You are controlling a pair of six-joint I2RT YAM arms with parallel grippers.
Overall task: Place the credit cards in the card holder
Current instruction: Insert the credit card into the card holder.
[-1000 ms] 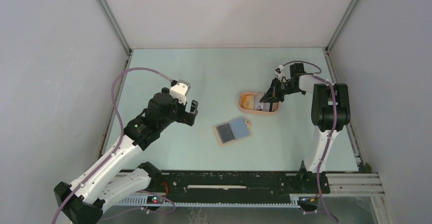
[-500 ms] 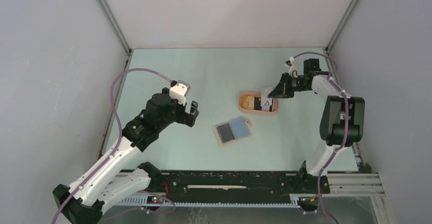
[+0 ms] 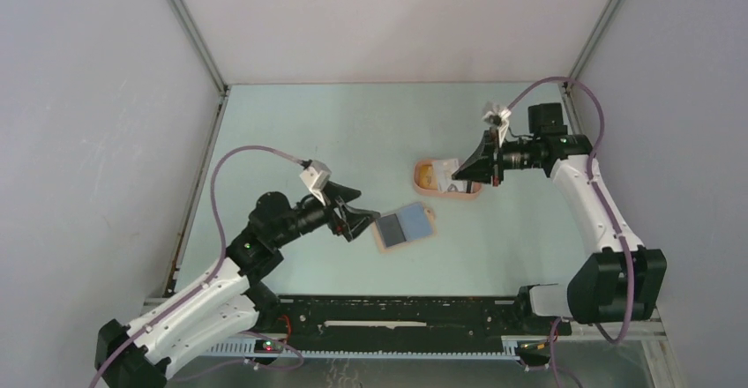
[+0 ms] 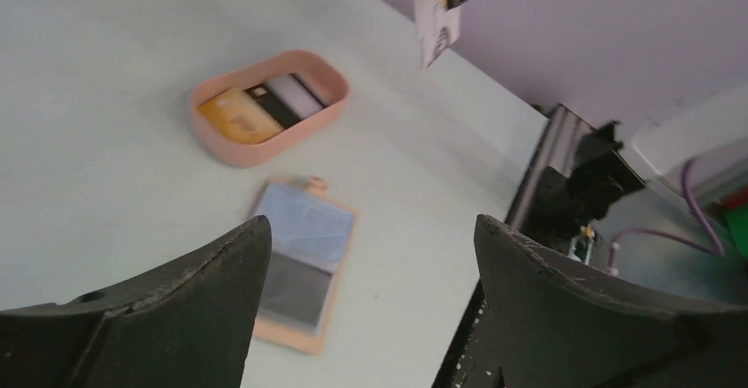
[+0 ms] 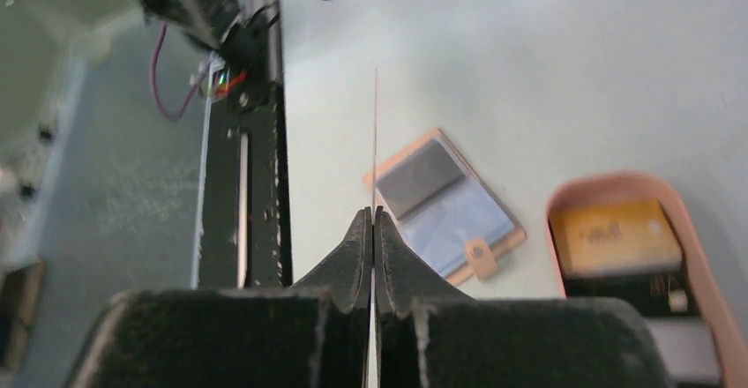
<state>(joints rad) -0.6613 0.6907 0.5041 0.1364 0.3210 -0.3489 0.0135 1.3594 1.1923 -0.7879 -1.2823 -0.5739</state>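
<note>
The tan card holder (image 3: 404, 227) lies open on the table, its inside showing a light blue half and a dark grey half (image 4: 304, 260) (image 5: 445, 203). My left gripper (image 3: 357, 217) (image 4: 372, 229) hovers just left of it, open, nothing between its fingers. My right gripper (image 3: 460, 171) (image 5: 372, 213) is shut on a white credit card (image 3: 448, 169) (image 4: 437, 13), held on edge above the peach-pink tray (image 3: 423, 185). In the right wrist view that card (image 5: 375, 141) shows as a thin line. A yellowish card (image 4: 234, 115) (image 5: 613, 234) and a black-and-white card (image 4: 287, 99) lie in the tray.
The tray's rim (image 4: 265, 154) (image 5: 697, 247) stands just beyond the card holder. A black rail (image 3: 397, 313) (image 5: 256, 185) runs along the table's near edge. Grey walls close in the table at the left, back and right.
My left arm has swung right and down to the card holder's left edge. My right arm has stretched out and lifted the white card up out of the tray.
</note>
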